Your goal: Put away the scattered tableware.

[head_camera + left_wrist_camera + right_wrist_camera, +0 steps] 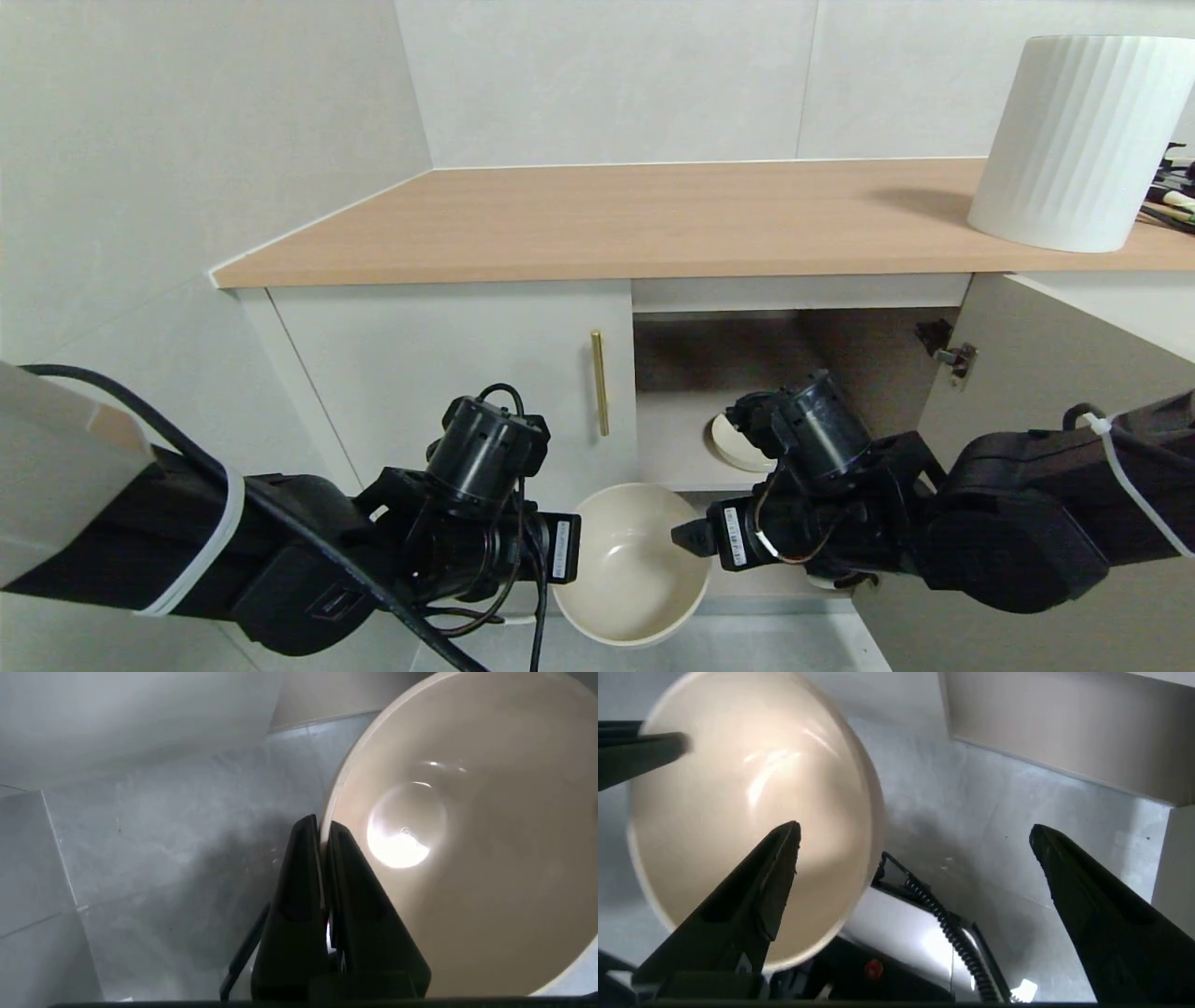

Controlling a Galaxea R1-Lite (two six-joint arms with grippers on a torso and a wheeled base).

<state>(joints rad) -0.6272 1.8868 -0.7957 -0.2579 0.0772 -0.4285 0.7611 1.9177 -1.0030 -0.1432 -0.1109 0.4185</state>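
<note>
A cream bowl (pixel 630 569) hangs in front of the open cabinet, low down. My left gripper (pixel 566 549) is shut on its left rim; in the left wrist view the gripper (pixel 322 826) pinches the rim of the bowl (pixel 467 840). My right gripper (pixel 686 539) is at the bowl's right rim and stands open. In the right wrist view the right gripper (pixel 915 835) has one finger (pixel 766 887) over the bowl (pixel 738 821) and the other finger (pixel 1092 896) outside it, wide apart. A second cream dish (pixel 738 446) lies inside the cabinet.
The cabinet's right door (pixel 1018 373) is swung open; the left door with a gold handle (pixel 598 383) is closed. A tall white ribbed container (pixel 1083 140) stands on the wooden counter (pixel 607 219) at the right. Walls close off the left and back.
</note>
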